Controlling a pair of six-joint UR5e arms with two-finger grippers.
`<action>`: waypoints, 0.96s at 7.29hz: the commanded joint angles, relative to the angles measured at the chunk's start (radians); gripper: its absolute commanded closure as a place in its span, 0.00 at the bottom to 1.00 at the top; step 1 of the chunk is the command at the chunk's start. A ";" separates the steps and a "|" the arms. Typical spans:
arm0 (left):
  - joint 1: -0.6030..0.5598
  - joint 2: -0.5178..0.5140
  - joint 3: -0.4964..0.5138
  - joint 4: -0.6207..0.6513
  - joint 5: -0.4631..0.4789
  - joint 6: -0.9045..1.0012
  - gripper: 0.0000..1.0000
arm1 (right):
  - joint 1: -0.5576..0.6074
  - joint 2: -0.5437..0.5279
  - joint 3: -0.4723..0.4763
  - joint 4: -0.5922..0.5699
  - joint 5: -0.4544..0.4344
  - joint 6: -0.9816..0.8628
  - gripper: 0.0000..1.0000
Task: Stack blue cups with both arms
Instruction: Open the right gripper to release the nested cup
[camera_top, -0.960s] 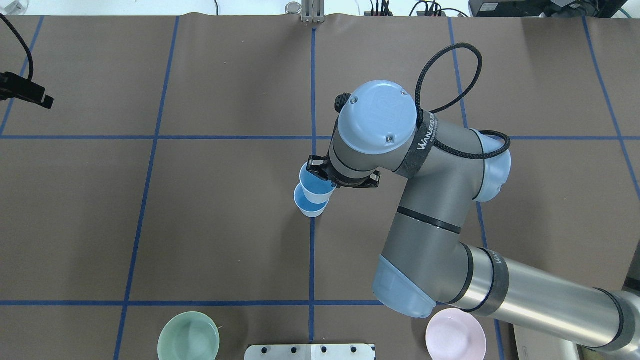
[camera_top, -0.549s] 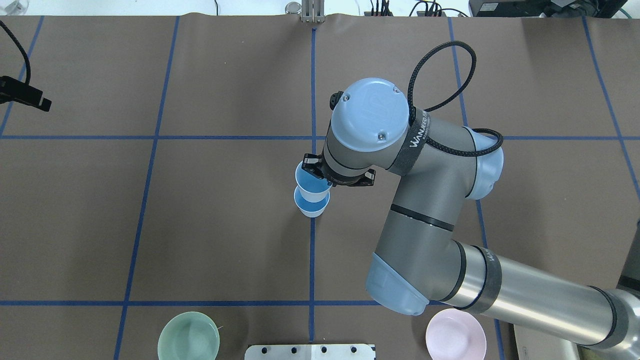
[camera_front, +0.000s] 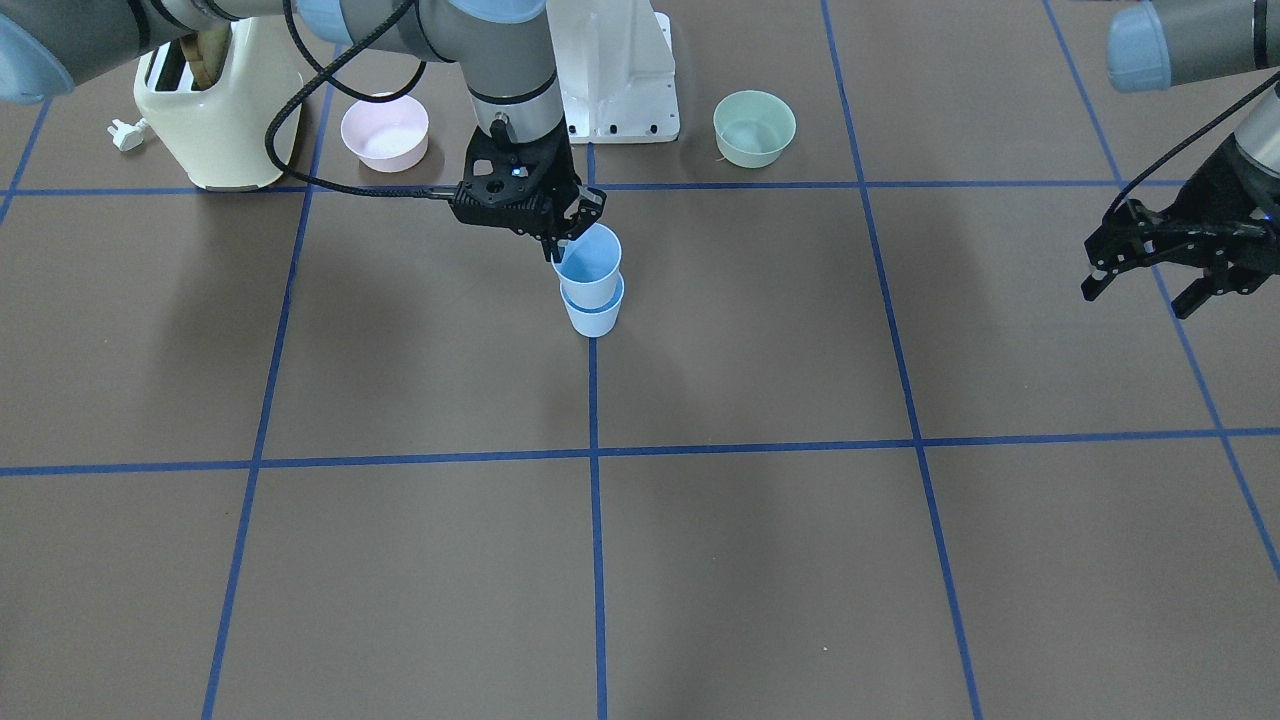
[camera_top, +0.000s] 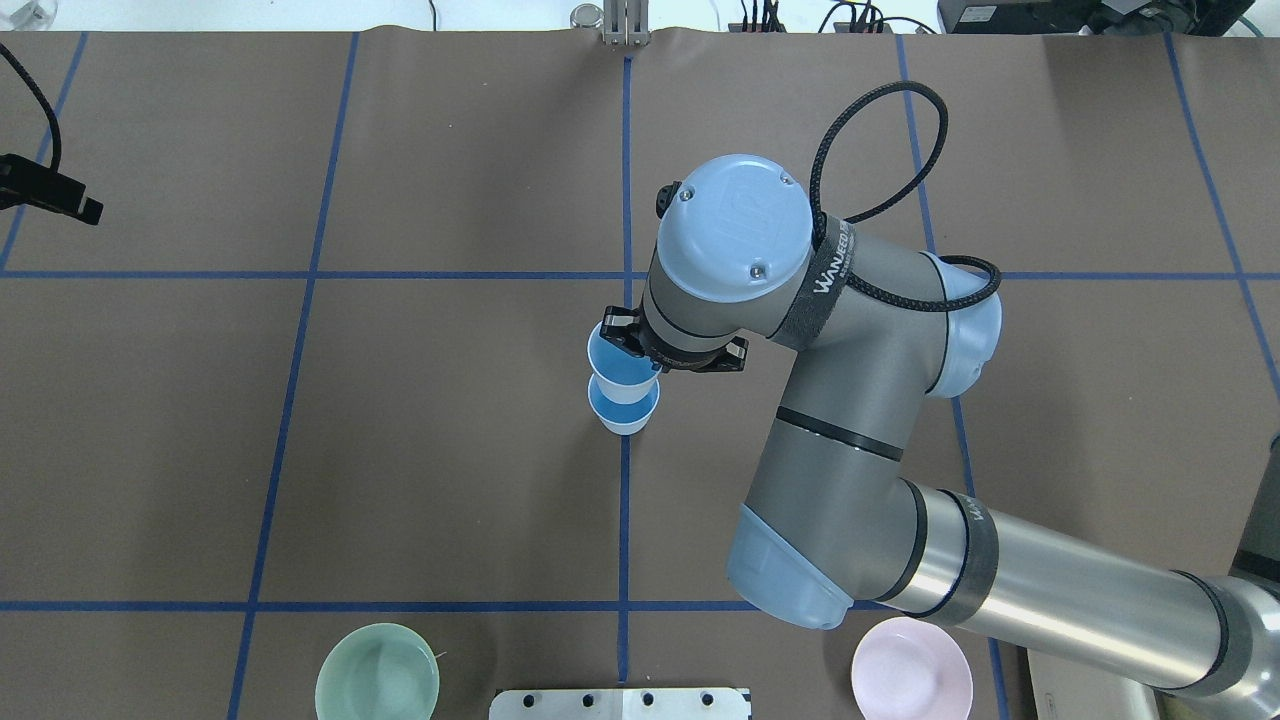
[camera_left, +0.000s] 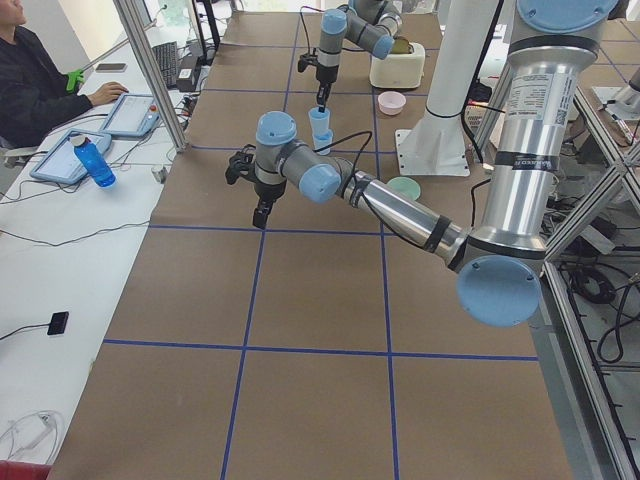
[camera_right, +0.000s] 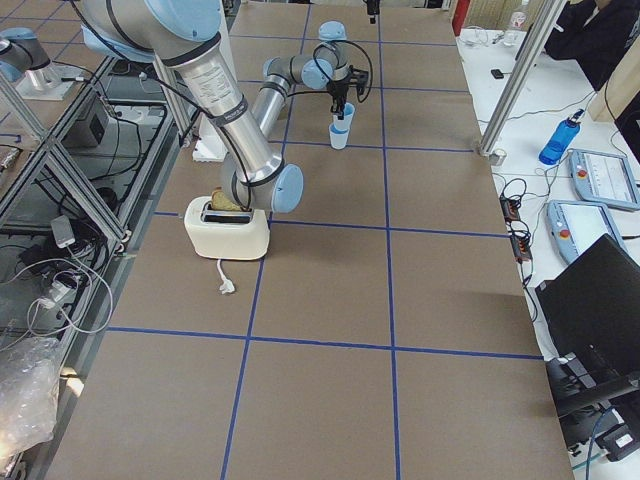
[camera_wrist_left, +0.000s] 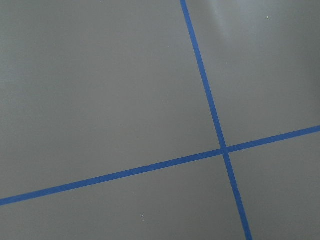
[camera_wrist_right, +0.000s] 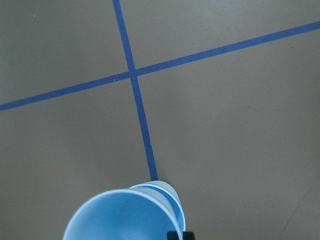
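The two blue cups are at the middle of the table (camera_top: 440, 470), over the blue tape line (camera_top: 624, 520) that runs away from the robot's base. The lower cup (camera_front: 594, 314) stands upright on the paper, right on that line. The upper cup (camera_front: 590, 262) is held just over the lower one's mouth and leans a little.

The right gripper (camera_front: 562, 246) comes down from above on the edge of the upper cup toward the robot's right and is clamped on its rim, one finger inside the bright blue bowl of the cup and one outside against the pale wall. In the right wrist view the upper cup's open mouth fills the bottom edge, with the lower cup's rim showing just behind it and a black fingertip (camera_wrist_right: 178, 235) touching the rim.

The left gripper (camera_front: 1140, 300) hangs well apart from the cups, out to the robot's left above bare table, its fingers spread and holding nothing.

Near the robot's base lie a green bowl (camera_top: 377, 675) on the left and a pink bowl (camera_top: 911, 670) on the right, with a cream toaster (camera_front: 215, 110) beyond the pink one
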 joint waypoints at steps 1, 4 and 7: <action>0.000 0.000 0.000 0.000 0.000 0.000 0.02 | -0.001 0.006 -0.003 0.001 -0.001 0.001 1.00; 0.000 0.000 0.000 0.000 -0.002 0.000 0.02 | -0.001 0.004 -0.004 0.001 -0.002 0.001 1.00; 0.000 0.000 0.000 0.000 -0.003 0.000 0.02 | -0.002 0.004 -0.004 0.013 0.000 -0.003 1.00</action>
